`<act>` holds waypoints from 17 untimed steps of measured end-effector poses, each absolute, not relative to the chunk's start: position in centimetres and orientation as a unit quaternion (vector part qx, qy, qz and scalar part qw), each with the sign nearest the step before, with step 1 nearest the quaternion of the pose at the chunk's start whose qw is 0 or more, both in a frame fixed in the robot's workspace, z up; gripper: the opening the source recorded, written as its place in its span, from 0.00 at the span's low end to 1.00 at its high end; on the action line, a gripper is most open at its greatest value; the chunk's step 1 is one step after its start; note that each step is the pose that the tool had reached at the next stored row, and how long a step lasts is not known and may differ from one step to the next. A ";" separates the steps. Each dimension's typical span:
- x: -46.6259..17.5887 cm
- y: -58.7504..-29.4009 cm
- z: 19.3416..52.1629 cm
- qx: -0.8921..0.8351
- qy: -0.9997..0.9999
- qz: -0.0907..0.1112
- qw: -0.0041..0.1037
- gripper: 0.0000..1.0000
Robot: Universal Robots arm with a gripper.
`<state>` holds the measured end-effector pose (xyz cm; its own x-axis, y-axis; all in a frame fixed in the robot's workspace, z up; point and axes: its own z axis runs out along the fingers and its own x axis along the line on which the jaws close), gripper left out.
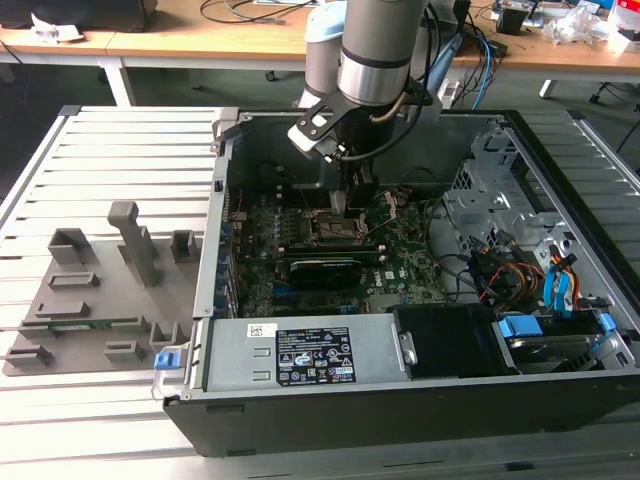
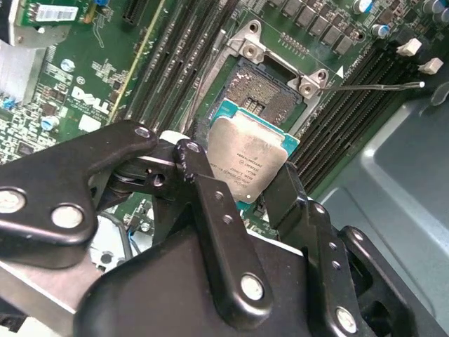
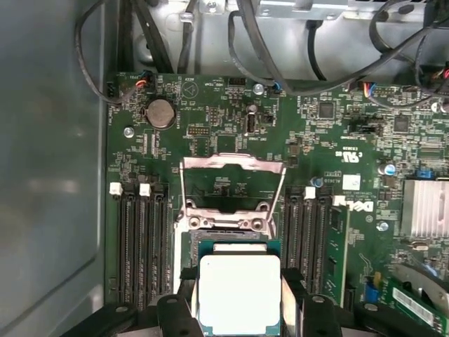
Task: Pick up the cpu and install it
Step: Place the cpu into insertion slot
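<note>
The cpu, in the tool, hangs over the socket (memory slots flank both sides).

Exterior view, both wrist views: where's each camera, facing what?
Exterior view: off-arm, looks down into open black computer case; grey arm, gripper show.
Second wrist view: on wrist, slants past black fingers at silvery square cpu over dark socket.
First wrist view: on wrist, faces green motherboard squarely; fingers flank cpu.
Shared: both wrist views show cpu.
</note>
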<state>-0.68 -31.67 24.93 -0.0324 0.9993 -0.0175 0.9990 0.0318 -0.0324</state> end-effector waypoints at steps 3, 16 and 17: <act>-0.8 -31.2 24.3 -0.695 -0.718 0.018 0.005 0.55; -1.8 -31.2 21.8 -0.695 -0.718 0.030 -0.007 0.55; -1.9 -31.2 21.6 -0.695 -0.718 0.030 -0.007 0.55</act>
